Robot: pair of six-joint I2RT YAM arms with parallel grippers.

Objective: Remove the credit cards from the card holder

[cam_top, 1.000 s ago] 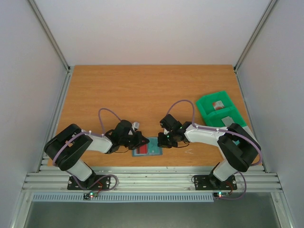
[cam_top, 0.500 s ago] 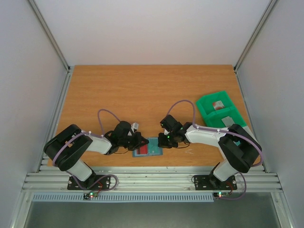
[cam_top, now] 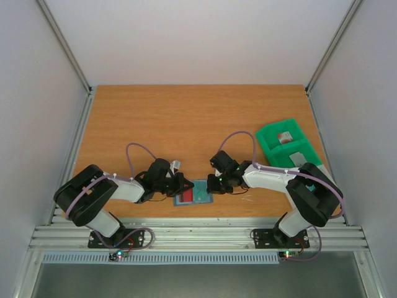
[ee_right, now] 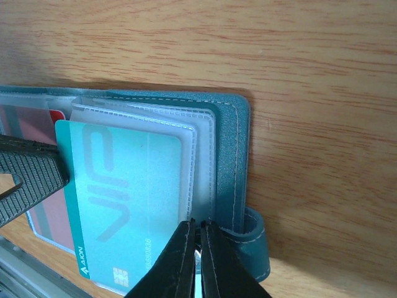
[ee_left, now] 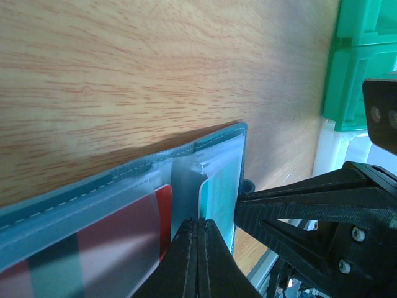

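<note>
The blue-grey card holder (cam_top: 201, 192) (ee_right: 229, 149) lies spread near the table's front edge, between both grippers. A teal credit card (ee_right: 124, 198) (ee_left: 222, 186) sticks partly out of its clear right pocket, toward the middle fold. My left gripper (cam_top: 182, 186) (ee_left: 200, 221) is shut, pinching that card's free edge at the fold. A red credit card (ee_left: 162, 208) (cam_top: 184, 197) sits in the left pocket. My right gripper (cam_top: 214, 184) (ee_right: 198, 225) is shut, its tips resting on the holder's right panel beside the strap loop (ee_right: 255, 242).
A green two-compartment bin (cam_top: 288, 144) (ee_left: 363, 62) stands at the right, holding small items. The aluminium rail (cam_top: 198, 234) runs just in front of the holder. Bare wooden tabletop (cam_top: 186, 118) stretches behind the grippers.
The left arm's elbow has sunk slightly down and left. Both grippers and the holder stay almost where they were.
</note>
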